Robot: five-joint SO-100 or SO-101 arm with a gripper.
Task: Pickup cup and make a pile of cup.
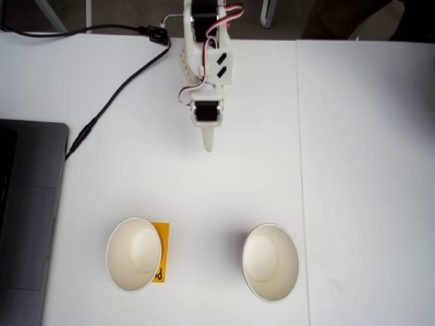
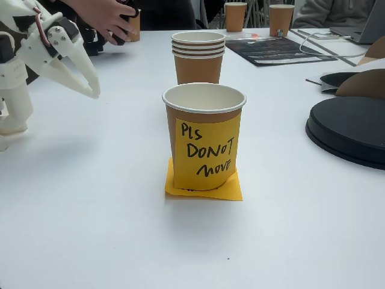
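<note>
The cup (image 2: 204,135) bearing the handwritten sticky note (image 2: 206,153) stands upright on a flat orange-yellow note (image 2: 204,188) lying on the white tabletop (image 1: 353,136); from above, in a fixed view, it sits near the bottom edge, left of centre, with the flat note (image 1: 161,252) peeking out on its right side. The stack of nested cups (image 1: 270,262) stands to its right in that view, well apart from it, also near the bottom edge; in the low fixed view the stack (image 2: 198,57) rises directly behind the labelled cup.

A seam runs down the tabletop right of the stack. A laptop (image 1: 27,217) covers the left edge, and a black cable (image 1: 109,102) trails from the top edge toward it. In the low fixed view, more paper cups (image 2: 236,15), a black round object (image 2: 349,129) at the right edge and a person's hand (image 2: 105,15) occupy the far side.

The stretch of tabletop between the arm and both cups lies bare, as does the right half.

The gripper (image 1: 208,142) hangs near the top edge, pointing down the picture toward the gap between the two cups and well apart from both. In the low fixed view the gripper (image 2: 90,87) sits at the left, fingers closed, with nothing between them.
</note>
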